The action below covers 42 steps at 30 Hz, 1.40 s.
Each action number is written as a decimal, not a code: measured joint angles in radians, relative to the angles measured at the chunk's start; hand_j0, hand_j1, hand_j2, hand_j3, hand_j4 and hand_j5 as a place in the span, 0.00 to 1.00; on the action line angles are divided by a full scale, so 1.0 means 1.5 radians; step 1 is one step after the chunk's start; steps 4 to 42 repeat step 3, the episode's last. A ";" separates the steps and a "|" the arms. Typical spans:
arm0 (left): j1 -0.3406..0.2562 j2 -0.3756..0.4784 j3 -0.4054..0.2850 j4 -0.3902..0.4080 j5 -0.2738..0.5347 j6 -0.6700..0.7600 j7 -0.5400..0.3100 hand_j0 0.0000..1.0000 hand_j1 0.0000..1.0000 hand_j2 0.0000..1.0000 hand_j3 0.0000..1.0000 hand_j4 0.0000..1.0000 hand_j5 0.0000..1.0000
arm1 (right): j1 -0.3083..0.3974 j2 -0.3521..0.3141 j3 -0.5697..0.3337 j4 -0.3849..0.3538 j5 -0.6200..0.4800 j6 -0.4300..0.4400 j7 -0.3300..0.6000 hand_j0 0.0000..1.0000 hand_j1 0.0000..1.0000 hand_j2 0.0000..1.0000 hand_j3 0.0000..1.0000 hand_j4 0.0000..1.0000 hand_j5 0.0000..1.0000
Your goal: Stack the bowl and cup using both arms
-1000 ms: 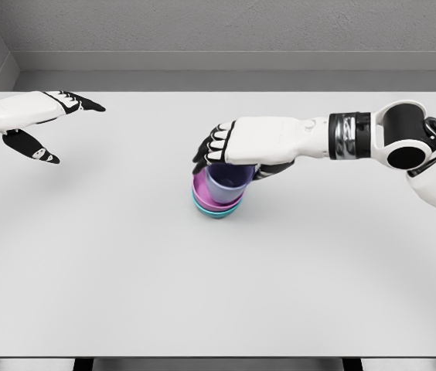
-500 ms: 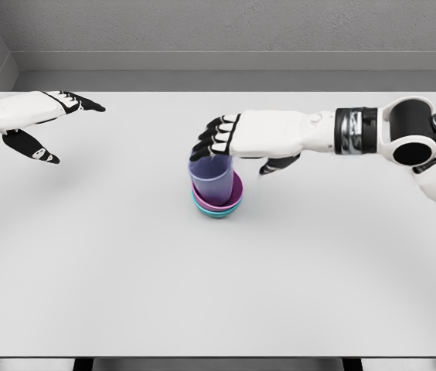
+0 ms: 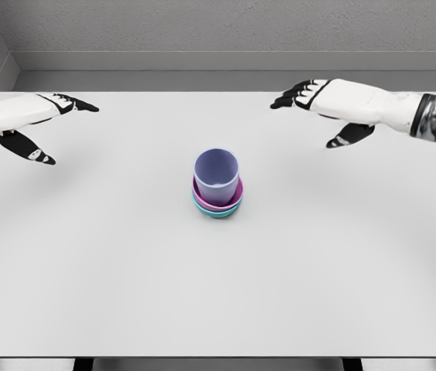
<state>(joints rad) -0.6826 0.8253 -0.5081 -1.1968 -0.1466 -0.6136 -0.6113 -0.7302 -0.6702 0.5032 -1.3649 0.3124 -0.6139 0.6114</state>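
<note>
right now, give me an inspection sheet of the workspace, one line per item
surface: white table, flat, bare around the stack
job's things: lavender cup stands upright inside the pink bowl, which is nested in the teal bowl, one stack near the table's middle
clutter: nothing seen
hands: left hand hovers at the left edge, fingers spread, holding nothing; right hand hovers at the upper right, apart from the stack, fingers spread, holding nothing
cables: nothing seen
surroundings: grey wall behind the table
</note>
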 measured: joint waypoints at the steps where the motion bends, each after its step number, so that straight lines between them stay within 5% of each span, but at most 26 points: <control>1: 0.000 -0.001 0.000 0.002 0.000 0.000 0.000 1.00 1.00 1.00 1.00 1.00 1.00 | 0.000 0.000 -0.002 0.003 0.000 0.000 0.000 1.00 1.00 1.00 1.00 1.00 1.00; 42: 0.000 -0.001 0.000 0.005 0.000 0.000 0.000 1.00 1.00 1.00 1.00 1.00 1.00 | 0.000 -0.001 -0.005 0.007 0.000 0.000 0.000 1.00 1.00 1.00 1.00 1.00 1.00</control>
